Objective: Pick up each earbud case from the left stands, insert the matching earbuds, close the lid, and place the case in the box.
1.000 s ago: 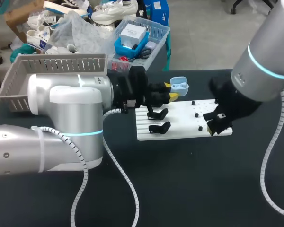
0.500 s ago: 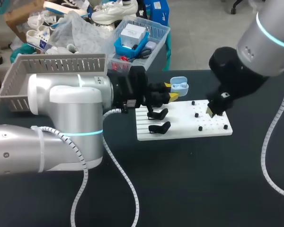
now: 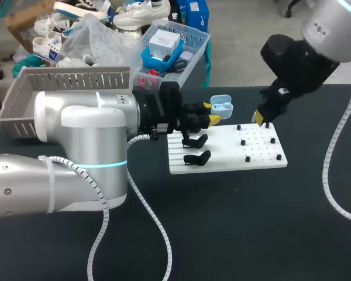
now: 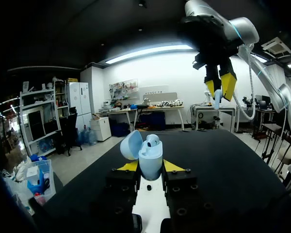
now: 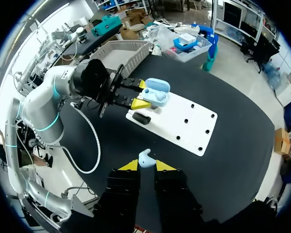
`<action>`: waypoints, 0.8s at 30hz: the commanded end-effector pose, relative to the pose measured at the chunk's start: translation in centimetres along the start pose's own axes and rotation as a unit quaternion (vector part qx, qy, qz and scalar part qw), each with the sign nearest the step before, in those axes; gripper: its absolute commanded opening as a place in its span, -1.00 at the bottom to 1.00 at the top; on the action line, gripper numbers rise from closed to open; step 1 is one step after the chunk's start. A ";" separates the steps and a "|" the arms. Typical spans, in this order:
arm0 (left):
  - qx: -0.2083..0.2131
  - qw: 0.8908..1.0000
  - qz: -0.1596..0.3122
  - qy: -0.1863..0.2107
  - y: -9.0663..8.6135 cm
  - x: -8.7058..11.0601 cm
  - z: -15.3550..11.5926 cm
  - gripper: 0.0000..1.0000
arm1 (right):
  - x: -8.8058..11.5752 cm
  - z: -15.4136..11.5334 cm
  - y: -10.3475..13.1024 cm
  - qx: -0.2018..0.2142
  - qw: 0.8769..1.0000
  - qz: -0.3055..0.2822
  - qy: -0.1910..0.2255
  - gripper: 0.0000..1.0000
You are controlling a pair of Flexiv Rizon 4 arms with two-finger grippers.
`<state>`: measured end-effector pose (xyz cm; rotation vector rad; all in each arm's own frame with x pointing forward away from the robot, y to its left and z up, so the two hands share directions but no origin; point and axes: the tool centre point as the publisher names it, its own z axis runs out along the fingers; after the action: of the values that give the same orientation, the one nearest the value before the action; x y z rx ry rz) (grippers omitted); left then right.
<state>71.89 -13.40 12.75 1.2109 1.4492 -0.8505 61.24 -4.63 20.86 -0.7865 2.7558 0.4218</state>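
A matte black desk (image 3: 234, 222) carries a flat white rectangular board (image 3: 222, 163) dotted with small black pegs (image 3: 247, 158). Two curved black stands (image 3: 197, 157) sit at its 9 o'clock side. At the board's 11 o'clock, the left gripper (image 3: 210, 112) pinches a smooth, rounded pale-blue earbud case (image 4: 149, 158), held upright with its domed lid (image 4: 131, 144) hinged open. Raised near the board's 1 o'clock corner, the right gripper (image 3: 260, 119) pinches a small glossy pale-blue earbud (image 5: 144, 158). A grey slatted plastic basket (image 3: 64, 82) stands at the desk's 10 o'clock.
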 end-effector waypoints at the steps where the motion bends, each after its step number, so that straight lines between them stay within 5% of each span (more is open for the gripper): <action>1: -0.001 1.000 0.000 -0.003 0.0 0.1 0.0 -1.00 | -1.6 -0.1 0.1 0.000 1.000 -0.005 0.017 -1.00; 24: -0.001 1.000 0.000 -0.003 0.0 0.1 0.0 -1.00 | -6.5 0.6 1.1 -0.021 0.998 -0.053 0.029 -1.00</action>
<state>71.90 -13.40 12.75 1.2110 1.4490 -0.8504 65.24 -0.78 22.53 -0.9475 2.7285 0.4471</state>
